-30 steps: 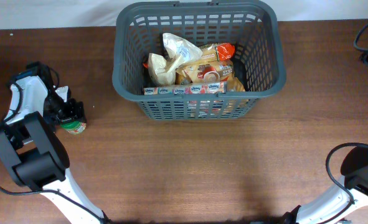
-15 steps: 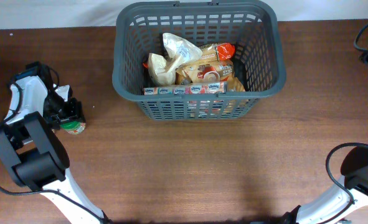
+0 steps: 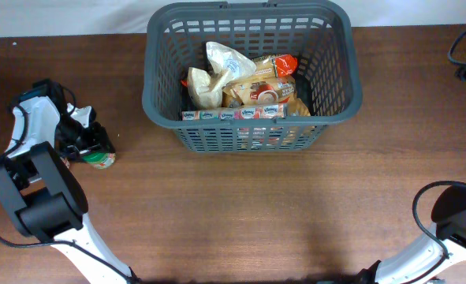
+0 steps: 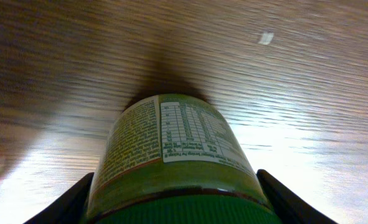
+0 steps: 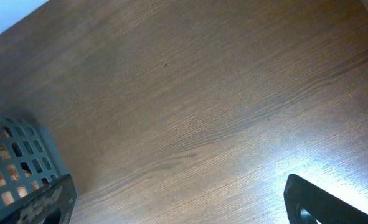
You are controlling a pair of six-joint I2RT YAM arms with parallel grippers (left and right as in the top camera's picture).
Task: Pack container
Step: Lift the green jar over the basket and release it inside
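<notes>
Our basket point(image 3: 150, 91) sits mouth-up, long axis left to right. Left gripper point(image 3: 83, 144) clamps a green-lidded jar point(image 4: 177, 155). The right gripper's fingers point(image 5: 314, 202) are open.

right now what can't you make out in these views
- jar label: left wrist, print blurred and too small.
- right fingers: right wrist, cut off by bottom edge; open, though.
- basket floor: overhead, hidden under bags.

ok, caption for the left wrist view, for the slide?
Left gripper clasping a green-lidded jar, nutrition label facing the camera, wooden table behind.
</notes>
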